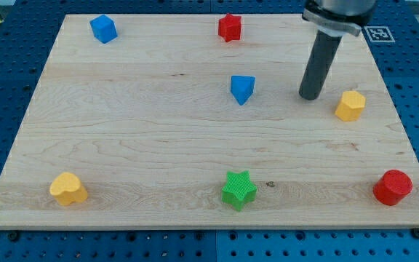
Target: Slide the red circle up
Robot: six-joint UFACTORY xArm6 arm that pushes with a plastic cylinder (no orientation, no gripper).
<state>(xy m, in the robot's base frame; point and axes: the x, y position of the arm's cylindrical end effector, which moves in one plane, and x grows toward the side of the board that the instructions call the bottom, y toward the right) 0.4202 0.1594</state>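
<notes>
Near the view's bottom right corner, red circle (pixel 393 187), well below my tip (pixel 310 96), apart, tip touching no block.

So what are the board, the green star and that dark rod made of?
The board looks like pale, unvarnished wood: grain lines and small knots show. The green star seems to be matte plastic; its fine ridges suggest 3D printing. The rod looks like dark, smooth metal or plastic, too plain to tell which.
</notes>
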